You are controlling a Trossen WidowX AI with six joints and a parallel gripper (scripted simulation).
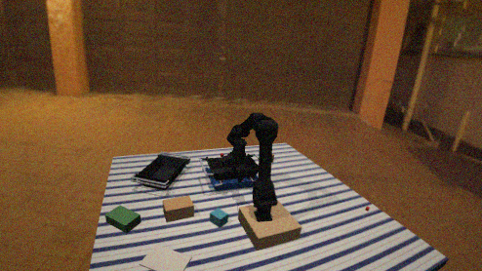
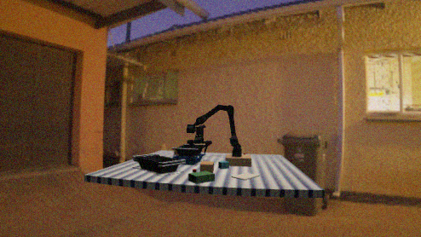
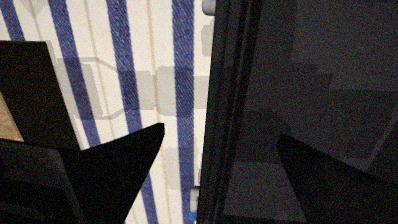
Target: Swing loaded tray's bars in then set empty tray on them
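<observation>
The loaded tray (image 1: 230, 185) (image 2: 195, 160) is blue and stands under a black tray (image 2: 183, 150) (image 3: 310, 115). The black tray sits above the blue one and looks about level; blue shows below its rim. Small pale metal parts (image 3: 209, 7) stick out beside the black tray's wall in the wrist view. The bars' run under the black tray and the blocks in the blue tray are hidden. My gripper (image 2: 199, 147) (image 3: 220, 134) is open. Its fingers stand apart on either side of the black tray's near wall, one outside and one over the inside, with gaps to the wall.
Another black tray (image 1: 163, 169) (image 2: 154, 164) with pale bars stands to the left in the top view. A green block (image 1: 123, 218) (image 2: 201, 176), a tan block (image 1: 179, 209), a teal block (image 1: 219, 217) and a pale flat sheet (image 1: 166, 258) lie nearer the front. The arm stands on a wooden base (image 1: 280, 229).
</observation>
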